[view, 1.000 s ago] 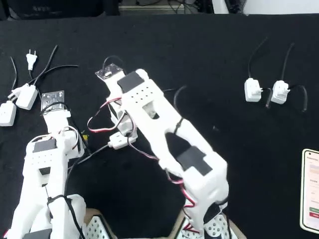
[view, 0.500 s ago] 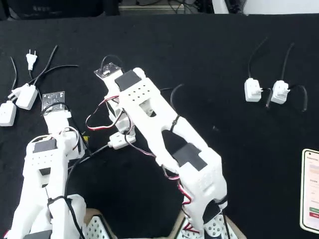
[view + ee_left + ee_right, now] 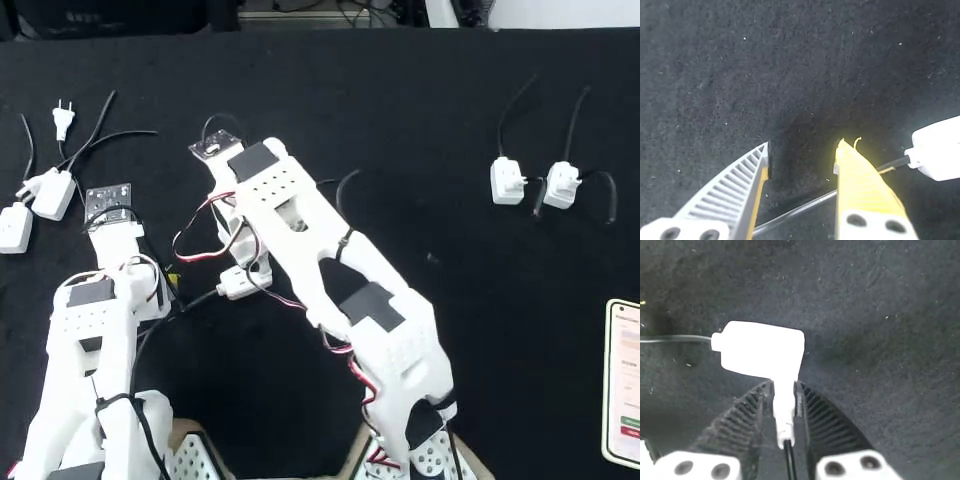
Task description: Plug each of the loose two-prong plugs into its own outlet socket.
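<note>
My right gripper (image 3: 784,387) is shut on a slim white two-prong plug (image 3: 784,412) whose front meets a white outlet socket block (image 3: 762,350); the prongs are hidden. In the high view that socket block (image 3: 236,283) lies on the black mat under the right arm. My left gripper (image 3: 802,145) hangs open over bare mat, with the same white block (image 3: 940,150) just to its side. A loose plug (image 3: 62,118) and two white sockets (image 3: 50,192) lie at the far left. Two more sockets (image 3: 507,180) with plugs in them sit at the right.
The black mat (image 3: 400,90) covers the whole table. Black cables trail around the left sockets and cross under my left gripper. A phone (image 3: 622,380) lies at the right edge. The right arm (image 3: 330,270) spans the middle of the table.
The right arm has swung slightly to the left, and the white socket block stayed where it was. The left arm has stayed still.
</note>
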`<state>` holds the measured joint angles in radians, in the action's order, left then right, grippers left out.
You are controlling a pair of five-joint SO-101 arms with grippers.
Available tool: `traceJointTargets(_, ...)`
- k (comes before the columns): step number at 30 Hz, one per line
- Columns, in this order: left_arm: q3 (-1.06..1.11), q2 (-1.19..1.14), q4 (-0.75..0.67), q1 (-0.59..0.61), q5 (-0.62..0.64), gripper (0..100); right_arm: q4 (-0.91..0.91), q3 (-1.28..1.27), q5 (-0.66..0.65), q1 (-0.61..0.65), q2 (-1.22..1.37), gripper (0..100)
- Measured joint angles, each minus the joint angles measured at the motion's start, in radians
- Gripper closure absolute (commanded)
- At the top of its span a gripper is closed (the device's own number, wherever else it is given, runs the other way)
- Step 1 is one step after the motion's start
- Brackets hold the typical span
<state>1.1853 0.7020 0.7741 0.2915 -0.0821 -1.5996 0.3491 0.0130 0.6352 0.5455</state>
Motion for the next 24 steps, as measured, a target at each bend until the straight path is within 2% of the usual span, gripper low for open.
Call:
traceJointTargets(5,0.0,0.0,0.0,0.0,0.0,78,0.002,0.003,0.005,0.0,0.0,98.8)
traceJointTargets(15,0.0,0.0,0.0,0.0,0.0,78,0.021,0.002,0.12,0.0,0.017,98.8)
traceJointTargets(24,0.0,0.0,0.0,0.0,0.0,78,0.038,-0.012,0.127,0.0,0.018,98.8)
